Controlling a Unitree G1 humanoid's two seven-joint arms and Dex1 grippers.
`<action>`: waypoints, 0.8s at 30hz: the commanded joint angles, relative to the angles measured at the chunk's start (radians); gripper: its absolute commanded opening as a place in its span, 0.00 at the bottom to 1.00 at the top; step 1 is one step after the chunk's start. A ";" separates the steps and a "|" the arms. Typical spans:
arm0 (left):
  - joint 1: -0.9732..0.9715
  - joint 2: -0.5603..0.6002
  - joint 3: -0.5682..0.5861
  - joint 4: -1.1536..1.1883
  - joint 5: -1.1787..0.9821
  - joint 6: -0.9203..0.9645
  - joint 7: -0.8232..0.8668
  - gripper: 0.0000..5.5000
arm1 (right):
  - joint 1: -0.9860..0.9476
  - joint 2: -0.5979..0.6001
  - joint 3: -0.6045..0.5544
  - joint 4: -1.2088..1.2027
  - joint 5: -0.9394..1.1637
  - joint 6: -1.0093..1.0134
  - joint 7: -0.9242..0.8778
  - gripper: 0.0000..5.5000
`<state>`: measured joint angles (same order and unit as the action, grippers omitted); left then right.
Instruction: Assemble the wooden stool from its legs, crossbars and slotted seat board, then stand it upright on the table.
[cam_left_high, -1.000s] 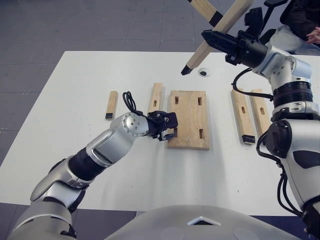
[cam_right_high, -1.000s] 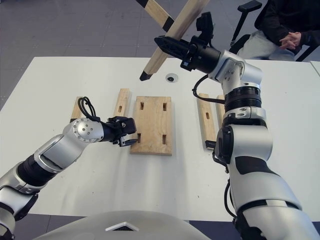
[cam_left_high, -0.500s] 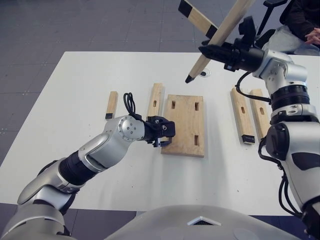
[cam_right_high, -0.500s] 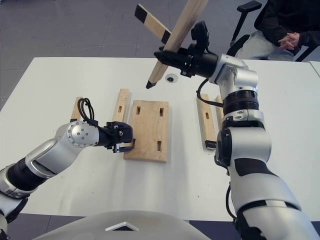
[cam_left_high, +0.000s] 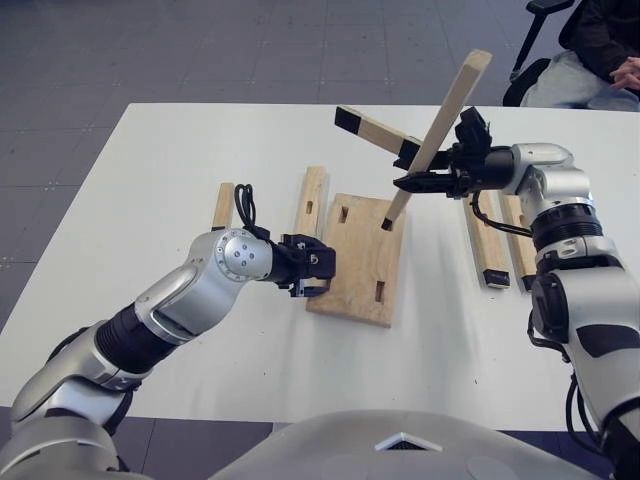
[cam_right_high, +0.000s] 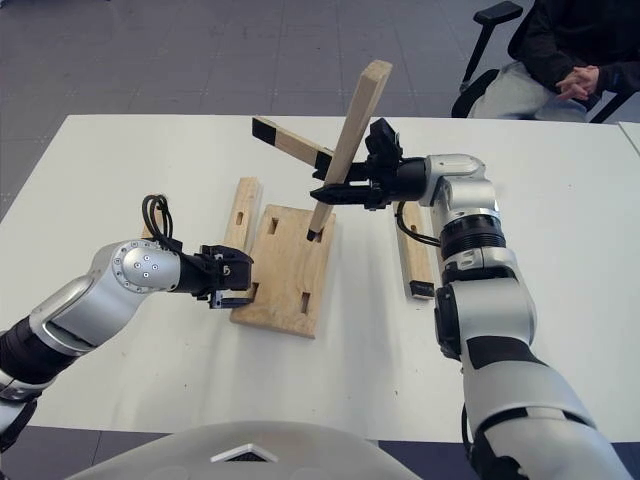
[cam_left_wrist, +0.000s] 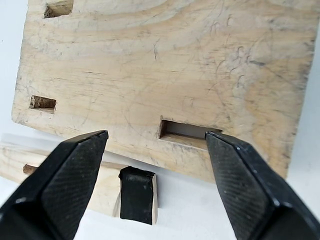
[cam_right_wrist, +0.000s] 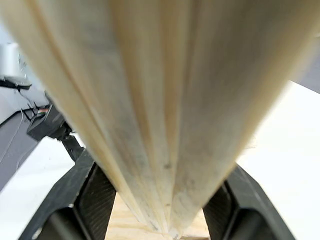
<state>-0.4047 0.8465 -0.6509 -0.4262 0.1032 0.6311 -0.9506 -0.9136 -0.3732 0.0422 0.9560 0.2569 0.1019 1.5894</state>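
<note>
Nearest, the left gripper sits at the near left edge of the seat board, fingers spread wide and gripping nothing, probably placed there to steady the board. The board lies flat and skewed mid-tabletop, and its visible slots hold nothing. Farther back, the right gripper is clamped on a tilted leg carrying a crossbar, black tip down at the board's far right slot — likely lining up insertion.

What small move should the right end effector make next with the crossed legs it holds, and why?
Probably ease the crossed legs straight down. The right end effector grips them with one black tip at the far slot of the seat board, seemingly not seated, while the open left end effector brackets the board's near edge.
</note>
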 joint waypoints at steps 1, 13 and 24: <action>0.045 0.033 -0.015 0.039 0.032 0.002 -0.038 0.66 | 0.028 0.003 0.021 0.006 -0.012 -0.085 0.023 0.40; 0.046 0.027 -0.003 0.045 0.052 -0.024 -0.073 0.66 | 0.011 0.002 0.082 0.157 -0.055 -0.349 0.023 0.40; 0.044 0.027 0.001 0.048 0.065 -0.046 -0.103 0.66 | -0.027 -0.016 0.101 0.237 -0.096 -0.400 0.023 0.40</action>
<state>-0.3969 0.8481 -0.6285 -0.4038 0.1433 0.5698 -1.0101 -0.9339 -0.3734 0.1272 1.1717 0.2140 -0.2903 1.6152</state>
